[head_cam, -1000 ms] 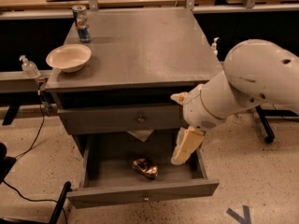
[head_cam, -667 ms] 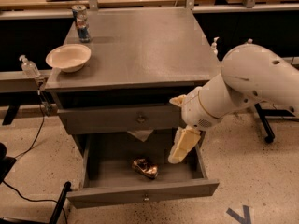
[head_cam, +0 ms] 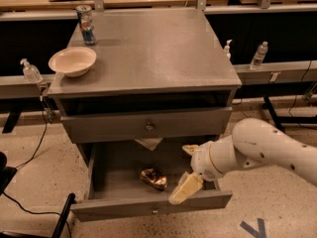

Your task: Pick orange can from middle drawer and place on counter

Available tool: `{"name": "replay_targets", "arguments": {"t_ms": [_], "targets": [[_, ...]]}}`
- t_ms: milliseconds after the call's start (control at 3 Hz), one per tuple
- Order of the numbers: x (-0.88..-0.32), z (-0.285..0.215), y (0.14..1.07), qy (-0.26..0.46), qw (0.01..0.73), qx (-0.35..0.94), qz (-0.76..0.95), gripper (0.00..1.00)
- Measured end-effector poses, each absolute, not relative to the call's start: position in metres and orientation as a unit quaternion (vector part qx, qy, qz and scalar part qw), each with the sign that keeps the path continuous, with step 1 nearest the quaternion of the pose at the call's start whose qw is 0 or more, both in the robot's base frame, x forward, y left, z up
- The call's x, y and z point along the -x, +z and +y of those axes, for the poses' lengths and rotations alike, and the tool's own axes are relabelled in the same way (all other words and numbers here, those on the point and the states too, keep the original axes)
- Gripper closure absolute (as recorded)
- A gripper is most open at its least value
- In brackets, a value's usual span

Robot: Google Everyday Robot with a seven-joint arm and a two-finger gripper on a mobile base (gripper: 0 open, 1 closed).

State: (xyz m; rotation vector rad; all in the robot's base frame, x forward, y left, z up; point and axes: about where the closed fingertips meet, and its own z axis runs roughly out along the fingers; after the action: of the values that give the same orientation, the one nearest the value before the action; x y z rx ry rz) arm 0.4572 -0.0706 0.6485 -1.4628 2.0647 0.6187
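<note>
The orange can (head_cam: 153,178) lies on its side, crinkled, on the floor of the open middle drawer (head_cam: 148,208). My gripper (head_cam: 181,176) hangs over the drawer's right front part, just right of the can and not touching it. It is open and empty, with one cream finger (head_cam: 182,190) pointing down-left toward the drawer's front panel. The counter (head_cam: 153,48) is the grey cabinet top above.
On the counter a cream bowl (head_cam: 73,60) sits at the left edge and a tall blue, red and silver can (head_cam: 85,25) at the back left. The upper drawer (head_cam: 148,127) is shut. A white scrap (head_cam: 148,143) lies at the drawer's back. Bottles (head_cam: 259,55) stand on side ledges.
My arm has dropped lower and the gripper has moved down and left, closer to the can and the drawer's front. The can has not moved.
</note>
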Motion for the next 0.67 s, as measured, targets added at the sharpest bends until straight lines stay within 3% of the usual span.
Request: {"name": "replay_targets", "arguments": {"t_ms": [667], "targets": [[-0.505,-0.066,0.619,0.169,0.333,0.491,0.787,0.00]]}}
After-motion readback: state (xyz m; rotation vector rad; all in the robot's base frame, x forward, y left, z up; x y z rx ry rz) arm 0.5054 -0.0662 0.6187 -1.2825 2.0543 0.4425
